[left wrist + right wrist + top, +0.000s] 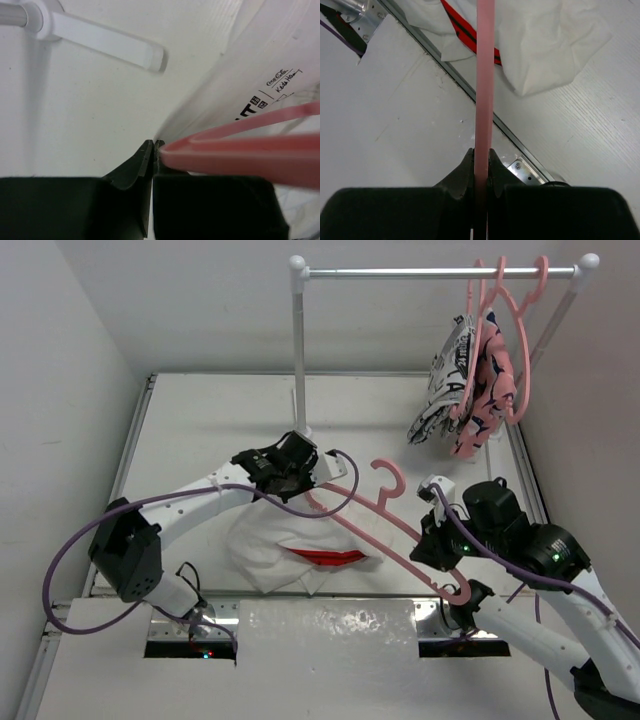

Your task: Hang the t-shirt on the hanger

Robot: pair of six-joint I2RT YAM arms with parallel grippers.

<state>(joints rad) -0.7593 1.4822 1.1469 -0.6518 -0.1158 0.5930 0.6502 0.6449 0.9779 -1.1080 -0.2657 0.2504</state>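
Note:
The white t-shirt (pixel 290 545) with its red logo (pixel 330 557) lies crumpled on the table near the front edge. My left gripper (pixel 312 480) is shut, pinching a thin edge of the shirt's fabric (pixel 270 65) and lifting it; the neck label shows in the left wrist view. The pink hanger (pixel 395 525) slants from its hook (pixel 390 475) down to the right, with one end over the raised fabric next to my left gripper (pixel 154 145). My right gripper (pixel 482 155) is shut on the hanger's bar (pixel 484 75), near its lower right end (pixel 432 552).
A clothes rail (pixel 430 272) on a white post (pixel 299 350) stands at the back. A black-and-white garment (pixel 445 390) and a pink garment (pixel 490 390) hang on it at the right. The rack's foot (pixel 100 42) lies close beyond my left gripper. The table's metal front edge (pixel 470 92) runs below the shirt.

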